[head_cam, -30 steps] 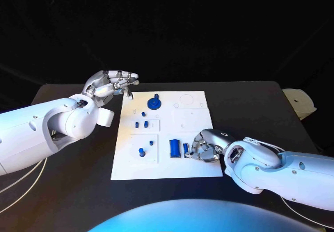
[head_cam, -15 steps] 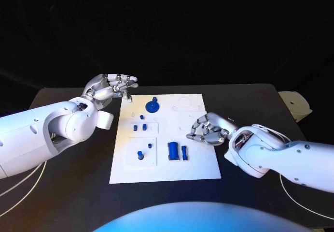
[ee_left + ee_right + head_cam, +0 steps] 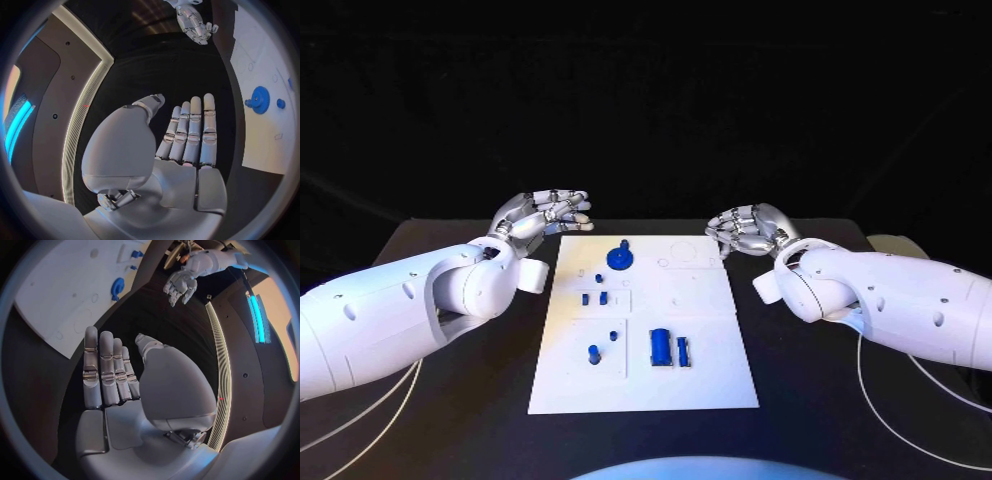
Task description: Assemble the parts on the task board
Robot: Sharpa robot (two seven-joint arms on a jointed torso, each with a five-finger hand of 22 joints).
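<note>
At the far right corner of the task board (image 3: 646,370), the right hand (image 3: 750,229) is now raised, flat and empty like the left hand (image 3: 548,212), withdrawn from the blue parts (image 3: 669,347) left lying on the board's near half, so no assembly step is engaged.

Room dark, backdrop black; my head view is lit from above, so the white rectangular task board (image 3: 646,330) reads bright against the matte black table (image 3: 473,420). Wrist views bend heavily at the rim. Glowing cyan light strip (image 3: 257,315) flares there. Focus sharp mid-frame.
</note>
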